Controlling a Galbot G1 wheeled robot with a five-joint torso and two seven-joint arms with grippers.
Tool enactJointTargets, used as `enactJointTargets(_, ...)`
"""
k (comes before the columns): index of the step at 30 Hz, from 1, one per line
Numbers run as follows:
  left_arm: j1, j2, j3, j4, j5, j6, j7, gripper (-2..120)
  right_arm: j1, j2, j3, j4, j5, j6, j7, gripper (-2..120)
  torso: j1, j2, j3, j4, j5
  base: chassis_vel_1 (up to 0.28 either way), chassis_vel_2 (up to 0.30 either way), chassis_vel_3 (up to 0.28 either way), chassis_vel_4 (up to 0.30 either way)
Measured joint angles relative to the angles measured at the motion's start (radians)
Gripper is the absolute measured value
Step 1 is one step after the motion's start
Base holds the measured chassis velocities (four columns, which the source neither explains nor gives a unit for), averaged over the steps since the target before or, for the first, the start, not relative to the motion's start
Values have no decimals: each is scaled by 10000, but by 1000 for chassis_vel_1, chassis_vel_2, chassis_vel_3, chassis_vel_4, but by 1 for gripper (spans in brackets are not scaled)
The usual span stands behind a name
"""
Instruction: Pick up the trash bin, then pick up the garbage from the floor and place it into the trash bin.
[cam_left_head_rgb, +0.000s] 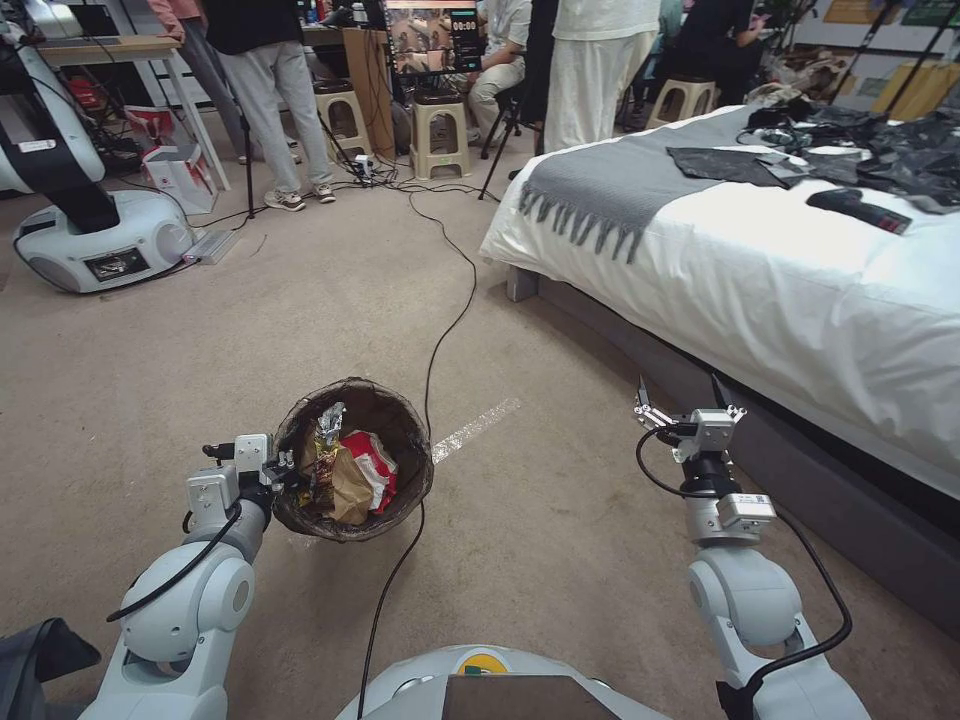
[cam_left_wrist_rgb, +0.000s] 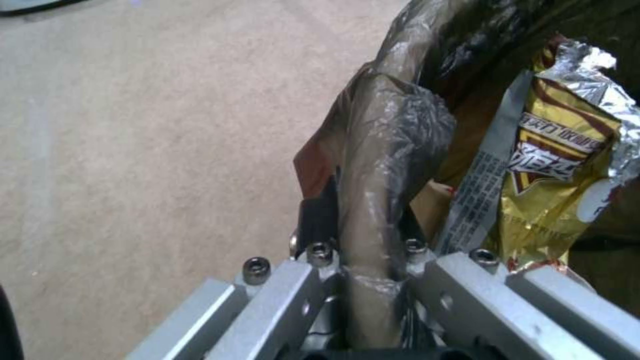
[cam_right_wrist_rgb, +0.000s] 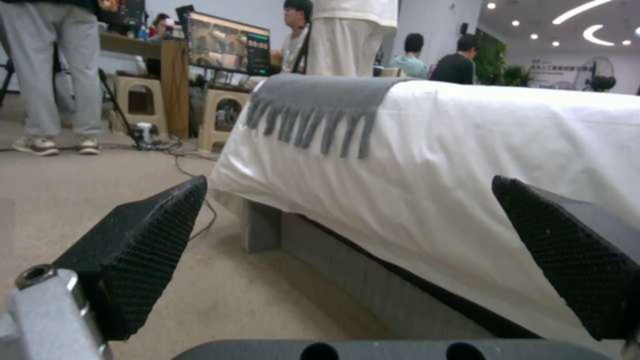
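Here I have the left tool (cam_left_head_rgb: 283, 470) clamped on the rim of the small round bin lined with a dark brown bag (cam_left_head_rgb: 400, 420), fingers pinching the folded plastic in the left wrist view (cam_left_wrist_rgb: 373, 210). Inside the bin lie crinkled red, yellow and brown snack wrappers (cam_left_head_rgb: 350, 475). My right tool (cam_left_head_rgb: 688, 412) hovers to the bin's right, beside the white-sheeted bed (cam_left_head_rgb: 800, 300), its black textured pads (cam_right_wrist_rgb: 147, 240) spread wide, holding nothing.

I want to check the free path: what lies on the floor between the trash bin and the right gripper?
In the head view, a black cable and a pale tape strip lie on the carpet between the trash bin and the right gripper.
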Motion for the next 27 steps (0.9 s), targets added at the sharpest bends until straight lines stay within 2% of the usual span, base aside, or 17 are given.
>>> enactJointTargets(27, -13, 5, -36, 23, 145, 105, 88, 0, -33, 197, -119, -161, -135, 151, 7, 100, 1, -1, 0, -2, 0, 50, 51, 54, 55)
